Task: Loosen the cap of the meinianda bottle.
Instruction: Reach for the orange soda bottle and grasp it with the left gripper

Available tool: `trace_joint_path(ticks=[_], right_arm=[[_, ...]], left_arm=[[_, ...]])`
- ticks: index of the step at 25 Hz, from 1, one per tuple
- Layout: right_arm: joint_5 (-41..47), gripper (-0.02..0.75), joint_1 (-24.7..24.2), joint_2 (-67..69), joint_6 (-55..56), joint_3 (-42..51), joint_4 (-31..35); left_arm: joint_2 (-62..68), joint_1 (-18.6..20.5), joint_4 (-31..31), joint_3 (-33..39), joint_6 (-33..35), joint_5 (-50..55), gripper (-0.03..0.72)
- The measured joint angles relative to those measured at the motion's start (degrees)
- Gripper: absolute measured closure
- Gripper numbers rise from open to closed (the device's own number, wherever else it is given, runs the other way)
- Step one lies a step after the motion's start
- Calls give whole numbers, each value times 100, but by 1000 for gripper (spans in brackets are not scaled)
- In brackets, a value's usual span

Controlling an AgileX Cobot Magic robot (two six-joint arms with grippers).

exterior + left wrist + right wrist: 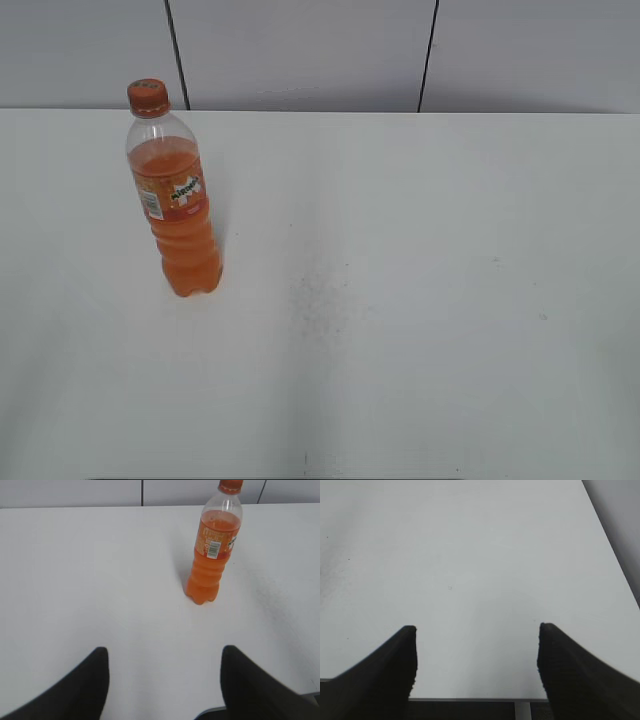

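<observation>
The bottle (pixel 176 205) is left upright with its cap (pixel 148 97) untouched, because both the left gripper (pixel 165 652) and the right gripper (pixel 476 630) are held wide apart, far from it.

Left tool (pixel 162 672) black, tapered fingers, right tool (pixel 476 652) black, ribbed inner edges

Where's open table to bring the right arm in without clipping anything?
Only the meinianda bottle stands on the table, at far left. Everything right of it, across to the right edge, and the near strip before it is bare. Nowhere is crowded; the right gripper hangs over bare surface.
</observation>
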Motion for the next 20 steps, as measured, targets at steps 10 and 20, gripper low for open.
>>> trace_joint_path(ticks=[10, 20], right_arm=[[0, 175, 0, 0, 0, 0, 0], [0, 175, 0, 0, 0, 0, 0]], left_arm=[[0, 0, 0, 0, 0, 0, 252], [0, 0, 0, 0, 0, 0, 252]])
